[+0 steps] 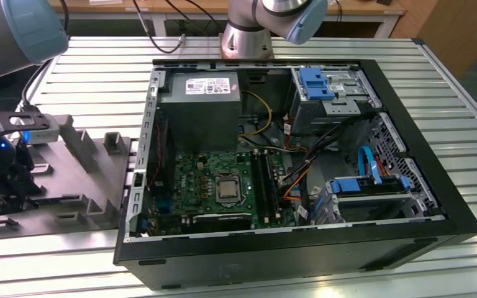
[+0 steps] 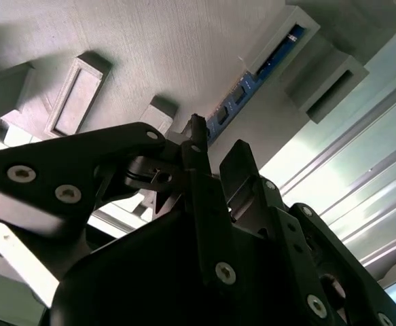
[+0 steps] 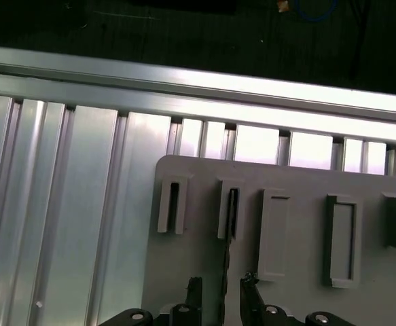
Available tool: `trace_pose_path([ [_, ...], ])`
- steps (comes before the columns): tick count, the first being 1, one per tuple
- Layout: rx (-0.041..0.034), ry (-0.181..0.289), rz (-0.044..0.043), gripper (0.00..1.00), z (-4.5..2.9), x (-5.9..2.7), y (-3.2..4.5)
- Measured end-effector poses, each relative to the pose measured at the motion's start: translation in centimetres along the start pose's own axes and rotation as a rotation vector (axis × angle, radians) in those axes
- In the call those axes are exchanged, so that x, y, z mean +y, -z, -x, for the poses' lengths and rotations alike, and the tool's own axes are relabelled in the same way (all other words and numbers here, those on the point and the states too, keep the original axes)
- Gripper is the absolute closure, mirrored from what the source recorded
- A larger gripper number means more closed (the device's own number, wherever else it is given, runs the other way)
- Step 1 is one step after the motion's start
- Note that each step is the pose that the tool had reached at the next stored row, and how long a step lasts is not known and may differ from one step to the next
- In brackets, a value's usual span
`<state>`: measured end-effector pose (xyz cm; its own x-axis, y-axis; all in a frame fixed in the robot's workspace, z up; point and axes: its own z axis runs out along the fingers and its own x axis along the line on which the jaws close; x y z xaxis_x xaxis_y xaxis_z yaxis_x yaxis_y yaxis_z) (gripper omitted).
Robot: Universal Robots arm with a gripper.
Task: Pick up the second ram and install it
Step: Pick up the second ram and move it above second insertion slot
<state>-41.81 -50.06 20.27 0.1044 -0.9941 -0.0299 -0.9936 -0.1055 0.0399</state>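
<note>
Tool (image 3: 221, 285), jaws apart, astride second ram (image 3: 231, 214)

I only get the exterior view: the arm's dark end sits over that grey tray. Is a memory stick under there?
Observer: Yes. In the first wrist view the second ram stands on edge in a slot of the grey tray.
Visitor: Has the claw grabbed it?
Observer: Not yet. The gripper is open and straddles it, with a gap on each side.
Visitor: What colour is it?
Observer: In the second wrist view the second ram looks bluish along its slot.
</note>
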Motion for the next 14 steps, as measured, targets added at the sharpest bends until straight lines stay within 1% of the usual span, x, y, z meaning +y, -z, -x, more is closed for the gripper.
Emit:
trace_pose_path([
  [6,0.0001,0.000,-0.0001,0.64,0.03,0.35,-0.36],
  [14,0.0002,0.000,0.0002,0.64,0.03,0.36,-0.52],
])
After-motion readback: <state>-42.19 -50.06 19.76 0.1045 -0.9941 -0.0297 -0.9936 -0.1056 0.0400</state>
